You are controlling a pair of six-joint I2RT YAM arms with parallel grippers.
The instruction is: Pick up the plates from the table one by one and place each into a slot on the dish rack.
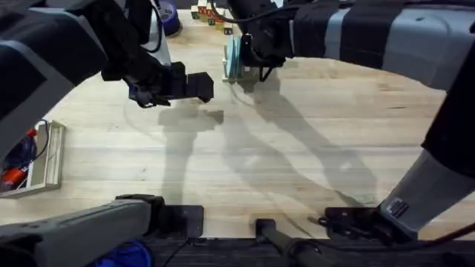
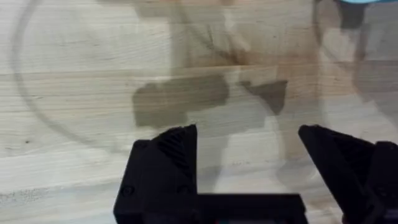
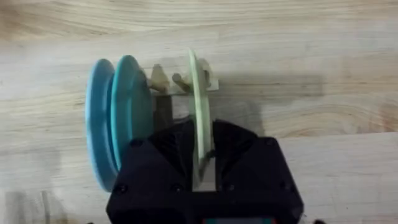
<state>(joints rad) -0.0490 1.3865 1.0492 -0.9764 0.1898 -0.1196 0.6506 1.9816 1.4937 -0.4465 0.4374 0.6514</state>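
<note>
Cream plate (image 3: 200, 106) in dish rack (image 3: 180, 84), beside teal plates (image 3: 121, 118).

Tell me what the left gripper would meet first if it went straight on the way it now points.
Probably only the bare wooden table. The left gripper is open and points down at the planks, with nothing between it and the wood, though the depth is unclear.

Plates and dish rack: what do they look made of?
The two blue-teal plates and the cream plate look like matte plastic or glazed ceramic: smooth, even colour, no shine; I can't tell which. The dish rack looks like unfinished light wood: pale dowel pegs, the same tone as the plank table.
</note>
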